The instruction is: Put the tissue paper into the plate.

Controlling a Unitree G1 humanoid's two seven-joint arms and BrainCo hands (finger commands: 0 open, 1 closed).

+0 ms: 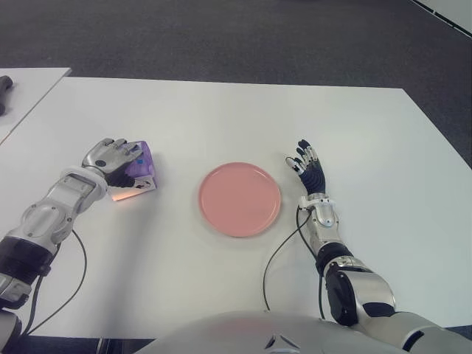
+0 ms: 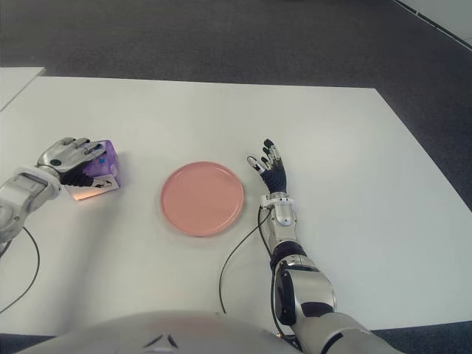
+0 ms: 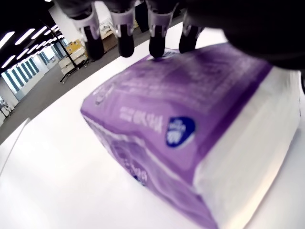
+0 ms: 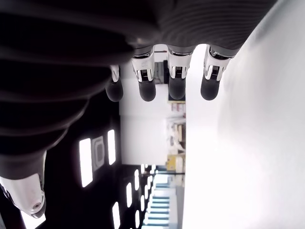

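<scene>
A purple tissue pack (image 1: 144,159) with a white open end lies on the white table (image 1: 221,118), left of the round pink plate (image 1: 240,199). My left hand (image 1: 116,158) is held open over the pack from its left side. In the left wrist view the fingertips (image 3: 125,45) press on the top of the pack (image 3: 190,114), which still sits on the table. The thumb is at the pack's white end. My right hand (image 1: 308,169) shows just right of the plate, its fingers (image 4: 176,88) stretched out and holding nothing. The plate has nothing on it.
A second white table (image 1: 29,88) adjoins at the far left with a dark object (image 1: 6,85) on it. Black cables (image 1: 276,254) trail from both wrists across the near table. Dark carpet (image 1: 258,37) lies beyond the far edge.
</scene>
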